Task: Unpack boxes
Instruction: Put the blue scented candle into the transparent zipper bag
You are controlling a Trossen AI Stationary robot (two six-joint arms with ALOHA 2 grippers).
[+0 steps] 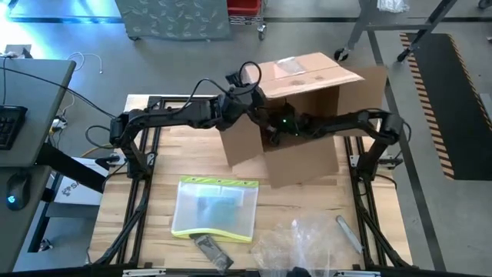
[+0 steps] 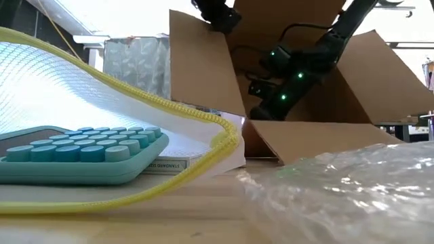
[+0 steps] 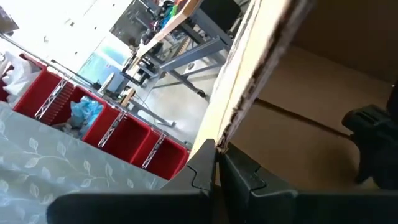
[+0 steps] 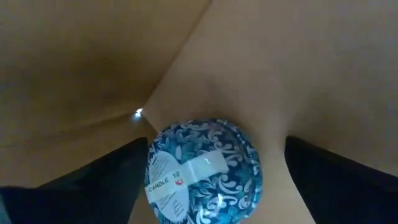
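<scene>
Right wrist view: round blue-patterned candle tin point(image 4: 204, 171) between spread right fingers point(image 4: 99, 180) inside corrugated carton point(image 1: 307, 108); left fingers point(image 3: 211, 180) pinching its edge.

A plain brown corrugated cardboard carton point(image 1: 307, 108) lay tipped on its side at the far middle of the wooden table, its open mouth facing the near edge and its flaps splayed outward. Clear tape strips crossed its upper face. Deep inside, against the cardboard wall, sat a round blue-and-white patterned candle tin point(image 4: 202, 171).
</scene>
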